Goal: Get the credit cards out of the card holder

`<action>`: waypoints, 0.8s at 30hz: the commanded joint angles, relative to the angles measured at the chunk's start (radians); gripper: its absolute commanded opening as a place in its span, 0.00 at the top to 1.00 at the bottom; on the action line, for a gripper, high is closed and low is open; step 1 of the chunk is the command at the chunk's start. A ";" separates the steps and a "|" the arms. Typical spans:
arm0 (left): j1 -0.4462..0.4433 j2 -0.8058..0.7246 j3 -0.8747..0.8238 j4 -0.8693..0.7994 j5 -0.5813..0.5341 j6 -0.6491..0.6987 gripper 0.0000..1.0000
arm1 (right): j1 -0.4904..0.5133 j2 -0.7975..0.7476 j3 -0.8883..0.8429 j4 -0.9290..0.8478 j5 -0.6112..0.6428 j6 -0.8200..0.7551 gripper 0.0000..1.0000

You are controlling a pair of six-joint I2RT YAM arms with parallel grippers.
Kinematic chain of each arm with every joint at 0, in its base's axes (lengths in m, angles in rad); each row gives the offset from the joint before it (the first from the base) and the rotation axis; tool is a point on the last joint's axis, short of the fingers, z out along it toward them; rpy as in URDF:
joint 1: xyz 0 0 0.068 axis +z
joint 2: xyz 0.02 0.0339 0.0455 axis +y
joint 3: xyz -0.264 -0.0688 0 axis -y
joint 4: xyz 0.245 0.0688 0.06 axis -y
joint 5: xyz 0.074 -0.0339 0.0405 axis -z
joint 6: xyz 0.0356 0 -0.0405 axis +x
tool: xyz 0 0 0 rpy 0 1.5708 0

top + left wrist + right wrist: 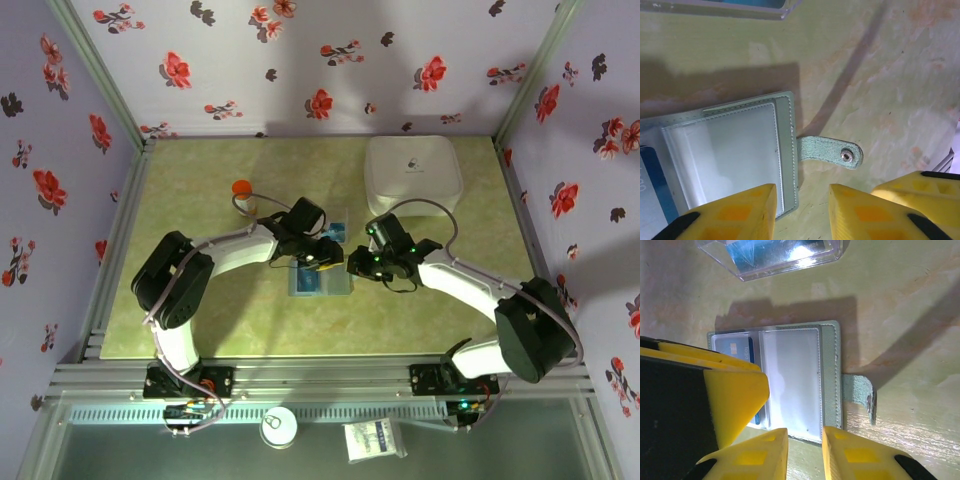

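Observation:
The card holder [795, 382] lies open and flat on the green table, its snap strap [830, 151] sticking out to one side. A blue credit card [732, 349] sits in one clear pocket, and the other pocket looks empty. Another blue-teal card [775, 250] lies in a clear tray. My left gripper [802, 192] is open a little, one finger over the holder's edge [787, 150] and the other over the bare table. My right gripper [805, 436] is narrowly open at the holder's near edge, holding nothing. Seen from above, both grippers meet over the holder [325, 285].
The clear tray [338, 228] sits just beyond the holder. A large white rounded case [413, 172] stands at the back right and a small orange-capped bottle [243, 192] at the back left. The left gripper's yellow finger [735, 395] covers part of the holder's left pocket.

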 commanded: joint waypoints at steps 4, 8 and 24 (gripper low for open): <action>0.016 -0.028 -0.015 -0.017 0.010 0.025 0.68 | 0.009 0.050 0.013 0.040 -0.035 0.035 0.75; 0.046 -0.072 -0.069 -0.005 0.012 0.033 0.68 | 0.039 0.109 0.057 0.040 -0.030 0.040 0.75; 0.173 -0.231 -0.288 0.034 0.032 0.054 0.75 | 0.151 0.360 0.248 0.049 -0.047 0.060 0.74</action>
